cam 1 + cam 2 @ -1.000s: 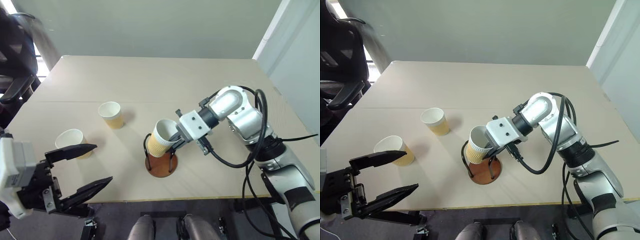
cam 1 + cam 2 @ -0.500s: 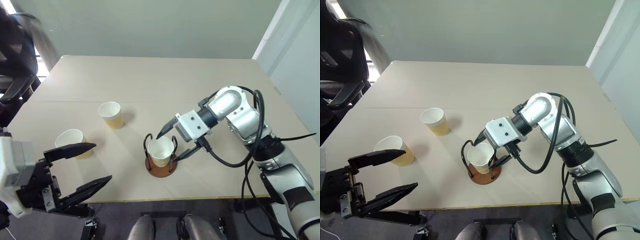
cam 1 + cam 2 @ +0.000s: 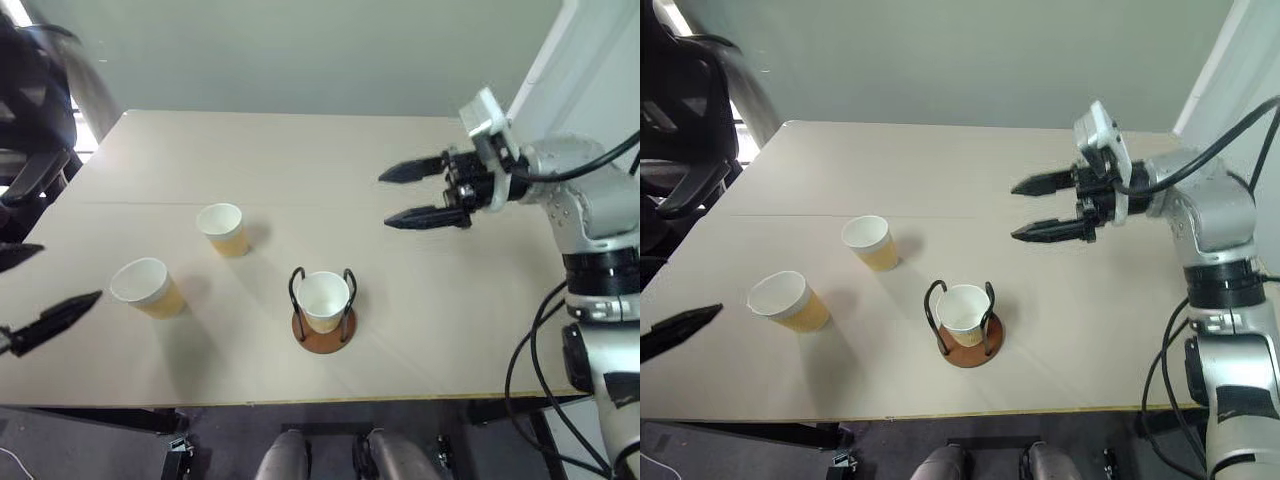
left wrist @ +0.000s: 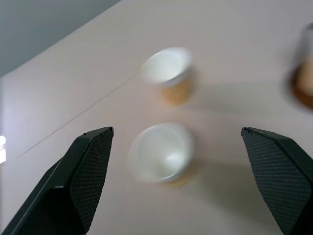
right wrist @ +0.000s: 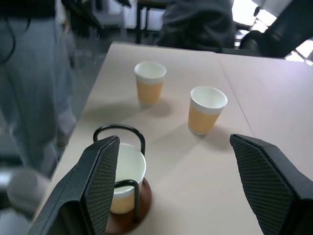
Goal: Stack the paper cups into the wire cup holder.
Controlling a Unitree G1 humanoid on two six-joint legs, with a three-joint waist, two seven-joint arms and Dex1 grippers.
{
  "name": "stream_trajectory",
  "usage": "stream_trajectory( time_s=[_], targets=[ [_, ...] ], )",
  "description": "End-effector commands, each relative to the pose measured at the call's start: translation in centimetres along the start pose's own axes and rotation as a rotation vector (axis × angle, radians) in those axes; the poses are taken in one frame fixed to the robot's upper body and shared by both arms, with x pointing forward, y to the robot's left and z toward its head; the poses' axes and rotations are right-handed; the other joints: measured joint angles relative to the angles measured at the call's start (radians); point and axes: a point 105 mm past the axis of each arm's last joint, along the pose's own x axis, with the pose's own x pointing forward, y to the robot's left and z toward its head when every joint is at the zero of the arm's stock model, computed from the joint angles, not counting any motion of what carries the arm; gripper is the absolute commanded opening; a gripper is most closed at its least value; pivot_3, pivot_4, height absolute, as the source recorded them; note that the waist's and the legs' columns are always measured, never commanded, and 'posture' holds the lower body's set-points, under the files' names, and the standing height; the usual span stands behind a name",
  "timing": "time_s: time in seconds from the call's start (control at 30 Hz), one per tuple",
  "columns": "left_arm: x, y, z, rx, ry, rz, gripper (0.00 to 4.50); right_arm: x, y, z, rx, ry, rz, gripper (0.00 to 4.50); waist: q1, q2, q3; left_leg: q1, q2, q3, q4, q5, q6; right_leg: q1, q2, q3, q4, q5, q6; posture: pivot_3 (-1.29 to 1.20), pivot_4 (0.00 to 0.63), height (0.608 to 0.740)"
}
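Observation:
One paper cup [image 3: 323, 298] stands upright inside the wire cup holder [image 3: 325, 341], between its black loops, near the table's front edge. Two more paper cups stand on the table to the holder's left, one farther back [image 3: 222, 229] and one nearer [image 3: 146, 287]. My right gripper [image 3: 384, 200] hovers open and empty above the table, to the right of and beyond the holder, fingers pointing left. At the far left my left gripper [image 3: 72, 270] is open, with the nearer cup [image 4: 164, 154] just ahead of its fingers.
The beige table [image 3: 300, 160] has bare room across its back and right. A dark office chair [image 3: 30, 100] stands off the left corner. In the right wrist view, a person's legs [image 5: 29, 73] show beyond the table edge.
My right gripper opened and let go of the cup, which settled upright in the holder. It then drew back up and to the right. My left gripper swung out to the left.

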Motion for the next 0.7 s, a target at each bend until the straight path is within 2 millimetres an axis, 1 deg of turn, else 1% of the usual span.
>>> stream_trajectory(
  time_s=[0.03, 0.17, 0.27, 0.33, 0.4, 0.47, 0.7],
  targets=[
    [1.5, 0.5, 0.1, 0.025, 0.01, 0.045, 4.5, 0.4, 0.3, 0.6, 0.013, -0.028, -0.053, 3.68, 0.001, 0.0, 0.0, 0.0, 0.0, 0.0, 0.001, 0.0, 0.0, 0.0, 0.0, 0.0, 0.0, 0.001, 0.001, 0.0, 0.15, 0.74],
    [2.7, -0.2, 0.1, 0.005, 0.005, 0.005, 4.5, 0.5, 0.5, 1.4, 0.024, -0.079, -0.066, 3.68, -0.001, 0.0, 0.0, -0.001, 0.0, 0.0, 0.001, 0.001, -0.001, -0.002, 0.0, 0.0, -0.001, 0.005, 0.001, 0.0, 0.15, 0.74],
    [3.5, -0.7, -0.3, -0.018, 0.018, -0.015, 4.5, 0.2, 0.6, 3.2, 0.006, -0.168, -0.065, 3.68, -0.002, 0.0, 0.0, -0.001, 0.0, 0.0, 0.001, 0.001, -0.001, -0.002, 0.0, 0.0, -0.001, 0.004, 0.001, 0.0, 0.15, 0.74],
    [4.0, -1.2, -1.1, -0.027, 0.052, -0.029, 4.5, 0.1, 1.3, 3.9, -0.028, -0.181, -0.039, 3.68, -0.001, 0.0, 0.0, -0.001, 0.0, 0.0, 0.0, 0.001, -0.001, -0.003, 0.0, 0.0, -0.001, 0.004, 0.0, 0.0, 0.15, 0.74],
    [4.4, -1.4, -1.9, -0.028, 0.082, -0.027, 4.5, 0.3, 2.0, 4.0, -0.052, -0.168, -0.016, 3.68, -0.001, 0.0, 0.0, -0.001, 0.0, 0.0, 0.0, 0.001, -0.001, -0.003, 0.0, 0.0, -0.001, 0.004, 0.0, 0.0, 0.15, 0.74],
    [4.7, -1.4, -2.3, -0.018, 0.1, -0.017, 4.5, 0.6, 2.1, 3.9, -0.06, -0.161, -0.018, 3.68, -0.001, -0.001, 0.0, -0.001, 0.0, 0.0, 0.0, 0.0, -0.001, -0.003, 0.0, 0.0, -0.001, 0.004, 0.0, 0.0, 0.15, 0.74],
    [6.3, -2.4, -2.4, -0.016, 0.075, -0.029, 4.5, 1.0, 1.8, 3.6, -0.074, -0.142, -0.038, 3.68, 0.003, -0.001, 0.0, -0.001, 0.0, 0.0, 0.0, 0.0, -0.001, -0.003, 0.0, 0.0, 0.0, 0.004, 0.0, 0.0, 0.15, 0.74]
  ],
)
